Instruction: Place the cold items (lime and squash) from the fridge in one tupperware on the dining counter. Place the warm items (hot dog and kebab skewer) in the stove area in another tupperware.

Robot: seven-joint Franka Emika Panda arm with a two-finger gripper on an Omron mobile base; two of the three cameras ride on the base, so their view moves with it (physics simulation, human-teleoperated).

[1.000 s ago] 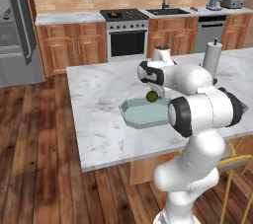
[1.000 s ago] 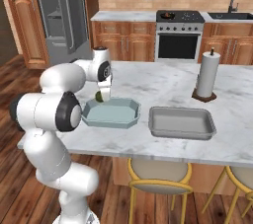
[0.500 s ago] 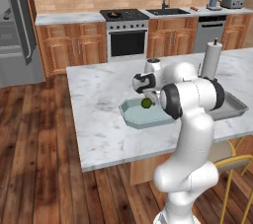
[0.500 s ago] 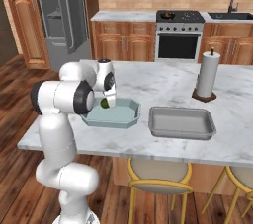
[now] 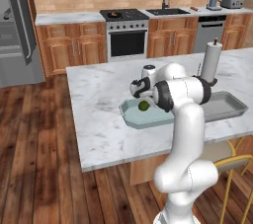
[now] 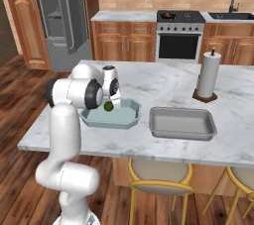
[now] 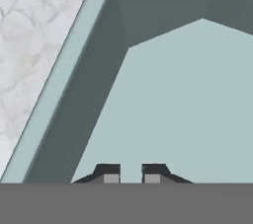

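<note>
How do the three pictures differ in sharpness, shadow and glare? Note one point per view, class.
Left base view: evenly lit, no glare, a soft shadow under the lime in the pale tupperware. Right base view: equally flat light, with the paper towel roll crisp-edged. Hand view: very close, so the tupperware wall looks soft and shaded beside the marble counter.

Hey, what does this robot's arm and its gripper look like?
The glossy white arm is built of thick rounded segments with dark grey rings at the joints. It ends in a white and black hand with a small two-finger gripper; its dark finger tips have light grey pads. No cables or markings are visible.
</note>
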